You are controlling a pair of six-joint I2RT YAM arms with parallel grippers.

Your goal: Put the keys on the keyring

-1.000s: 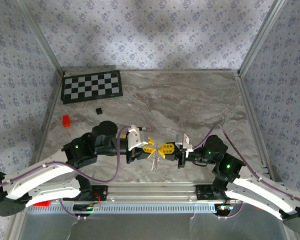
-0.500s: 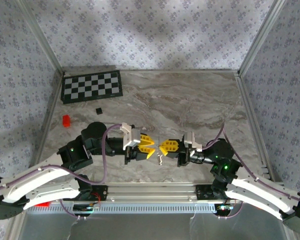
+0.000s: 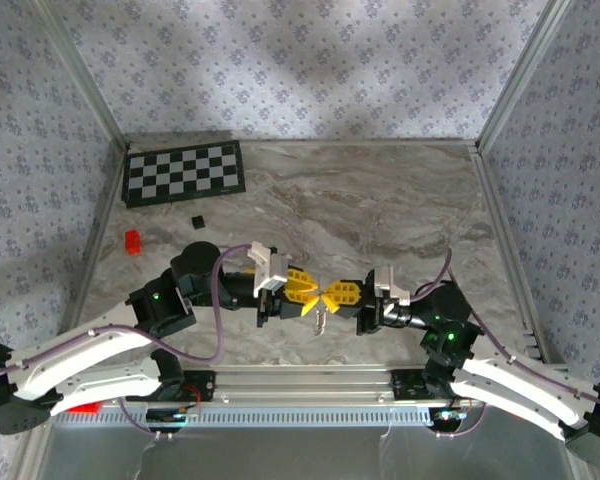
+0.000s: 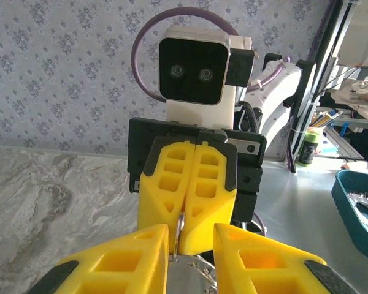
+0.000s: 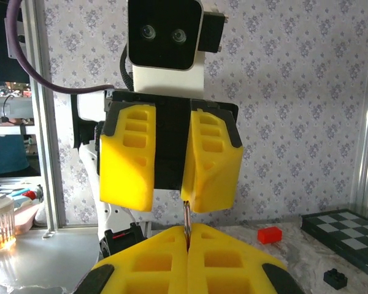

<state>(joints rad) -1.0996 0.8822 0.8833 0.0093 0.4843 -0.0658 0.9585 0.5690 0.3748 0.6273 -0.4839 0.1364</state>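
**Marble table, two grippers nose to nose**

Grey marble table (image 3: 400, 200), seen from above: the left gripper (image 3: 308, 292) and right gripper (image 3: 332, 294) point at each other, fingertips nearly touching. The keyring (image 3: 321, 317) hangs as a small silvery bit just under that meeting point. A red block (image 3: 132, 240), a black cube (image 3: 197, 221) and a checkerboard (image 3: 184, 172) lie well beyond the left gripper.

Left wrist view: its own yellow fingers stand apart, gripping nothing. Facing them, the right gripper's fingers are pressed together on a thin metal ring edge that reaches into the gap.

Right wrist view: its own fingers are closed, pinching that thin metal upright. Whether any keys hang on it I cannot tell.
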